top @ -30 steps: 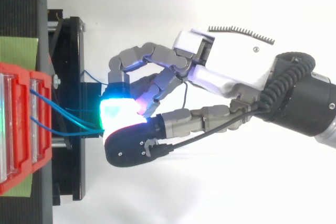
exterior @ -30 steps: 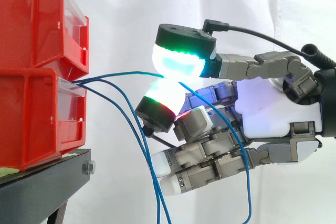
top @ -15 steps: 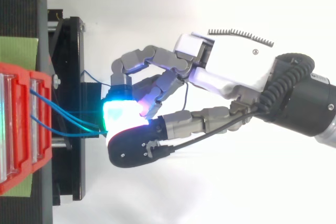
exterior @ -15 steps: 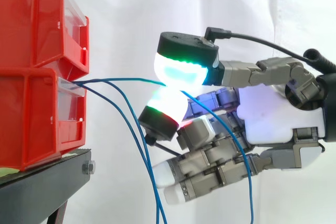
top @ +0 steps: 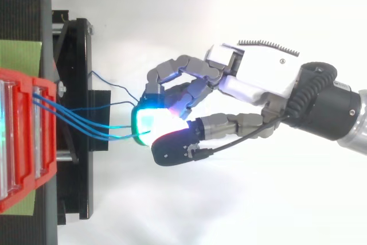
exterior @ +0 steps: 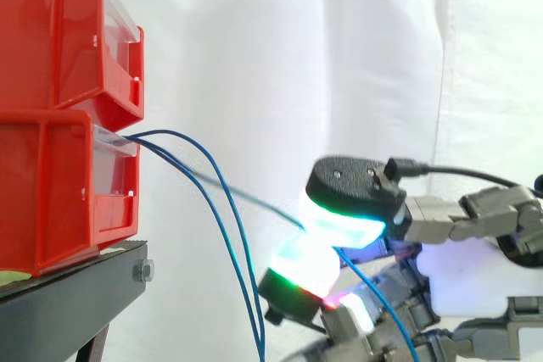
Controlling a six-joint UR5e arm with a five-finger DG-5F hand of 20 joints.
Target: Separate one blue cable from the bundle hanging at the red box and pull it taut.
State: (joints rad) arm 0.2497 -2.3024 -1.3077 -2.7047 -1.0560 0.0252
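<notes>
Several thin blue cables come out of the lower red bin (exterior: 59,192) at its front lip. One blue cable (exterior: 246,201) runs in a nearly straight line down and right into the pinch between two glowing pads of my hand (exterior: 352,188). The other blue cables (exterior: 229,243) hang in slack loops below the bin, apart from the pinched one. In the top view the hand (top: 258,78) is to the right of the bins, its pads closed on the cable (top: 86,125) a short way off the black stand (top: 74,84).
A second red bin (exterior: 59,31) is stacked on the lower one, both on the black stand (exterior: 68,311). A white curtain hangs behind. Open room lies to the right of the bins, around the hand.
The hand has moved down and to the right, away from the bins, keeping its pinch. The held cable now runs straighter, and it has parted from the hanging loops.
</notes>
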